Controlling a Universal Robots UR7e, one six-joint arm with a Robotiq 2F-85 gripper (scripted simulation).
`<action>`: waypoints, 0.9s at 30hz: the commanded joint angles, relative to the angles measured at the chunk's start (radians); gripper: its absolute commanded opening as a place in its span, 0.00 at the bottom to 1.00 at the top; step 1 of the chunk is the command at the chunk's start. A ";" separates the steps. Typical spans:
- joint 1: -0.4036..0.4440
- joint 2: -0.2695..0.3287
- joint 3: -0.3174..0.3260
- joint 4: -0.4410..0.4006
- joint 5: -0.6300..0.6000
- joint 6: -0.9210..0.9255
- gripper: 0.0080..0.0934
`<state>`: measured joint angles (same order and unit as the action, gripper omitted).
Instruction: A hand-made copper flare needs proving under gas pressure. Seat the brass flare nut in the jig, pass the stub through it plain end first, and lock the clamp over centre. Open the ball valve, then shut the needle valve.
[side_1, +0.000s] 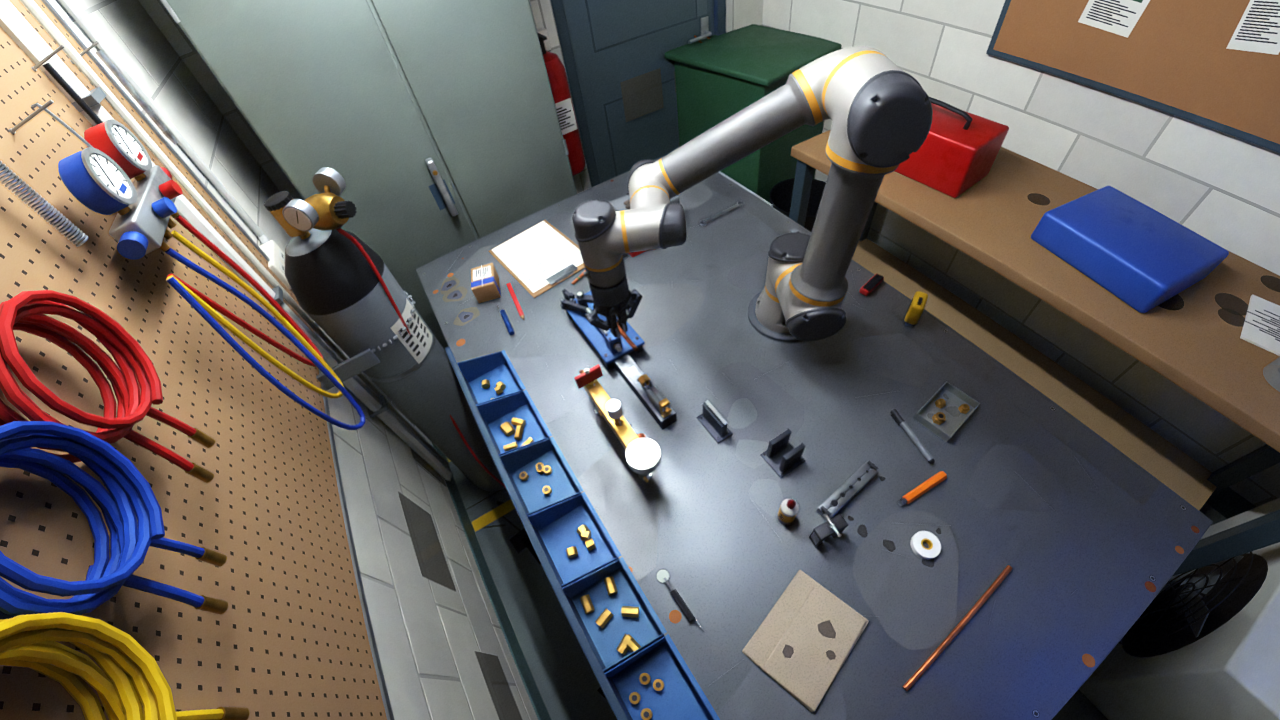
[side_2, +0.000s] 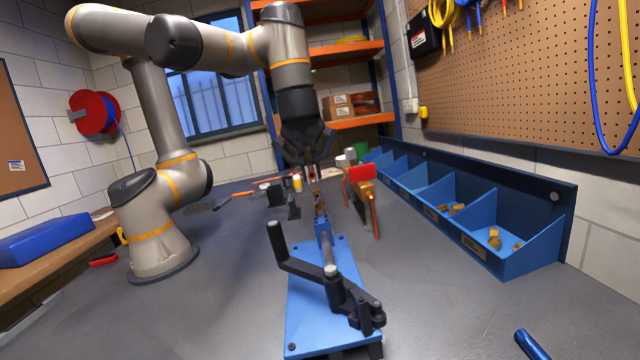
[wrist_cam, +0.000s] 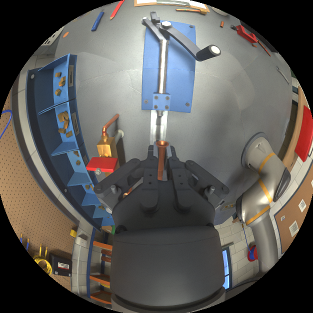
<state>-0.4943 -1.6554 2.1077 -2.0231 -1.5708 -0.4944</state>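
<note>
The copper stub (wrist_cam: 160, 160) sits between my fingers with its flared end toward the blue clamp plate. It hangs above the jig rail, between the plate and the brass flare nut (side_2: 318, 204) seated farther along the rail. The blue toggle clamp (side_2: 322, 280) lies on the bench with its black handle (side_2: 278, 241) raised and swung back, its plunger rod pointing along the rail. Beside the jig stands the brass valve block with its red handle (side_2: 361, 172) and a round gauge (side_1: 643, 454). My gripper (side_2: 306, 169) (wrist_cam: 161, 151) (side_1: 618, 324) is closed and holds the copper stub.
The blue bin rail (side_1: 564, 519) with brass fittings runs along the wall side of the bench, close to the valve block. A gas cylinder (side_1: 358, 295) stands behind it. Small blocks, a marker, a tray and a long copper tube (side_1: 958, 627) lie scattered across the far bench.
</note>
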 joint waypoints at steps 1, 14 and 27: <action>0.000 -0.001 0.000 0.000 0.000 0.000 0.00; 0.000 0.006 0.008 -0.016 0.000 0.000 0.00; 0.000 0.041 0.051 -0.094 0.000 0.000 0.00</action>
<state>-0.4947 -1.6135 2.1598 -2.1170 -1.5708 -0.4947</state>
